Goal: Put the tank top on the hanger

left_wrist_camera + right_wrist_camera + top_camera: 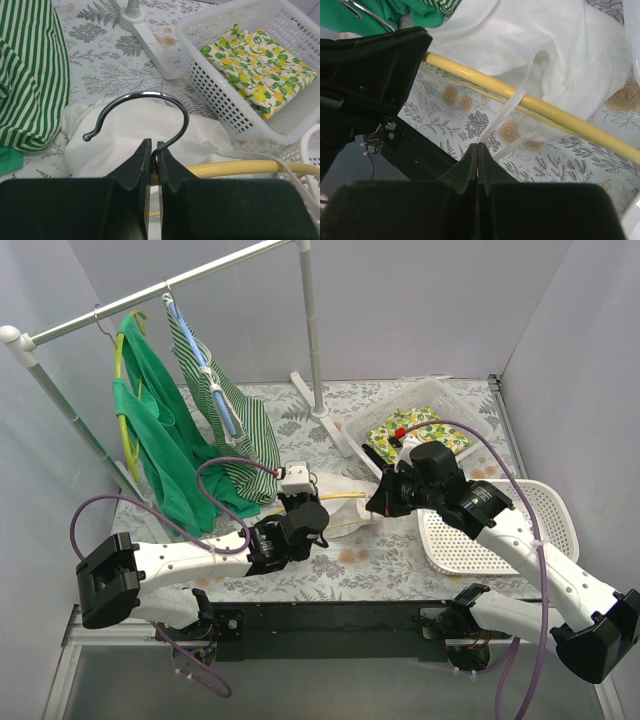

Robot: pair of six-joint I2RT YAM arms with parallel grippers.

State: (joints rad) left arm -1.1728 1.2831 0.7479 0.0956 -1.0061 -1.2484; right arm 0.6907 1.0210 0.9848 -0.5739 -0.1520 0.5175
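Note:
The white tank top (340, 492) lies crumpled on the table between the arms; it also shows in the left wrist view (130, 135) and the right wrist view (545, 40). The yellow hanger (520, 97) lies across it, its arm also seen in the left wrist view (235, 167). My left gripper (154, 150) is shut on the hanger at the base of its grey metal hook (145, 107). My right gripper (477, 147) is shut on a thin strap of the tank top (512, 107), stretched over the hanger's arm.
A rail (150, 290) at the back left bears a green garment (160, 430) and a green-and-white striped garment (225, 400). A white basket (420, 415) with lemon-print cloth (260, 65) stands at the back right, another white basket (500, 530) in front of it.

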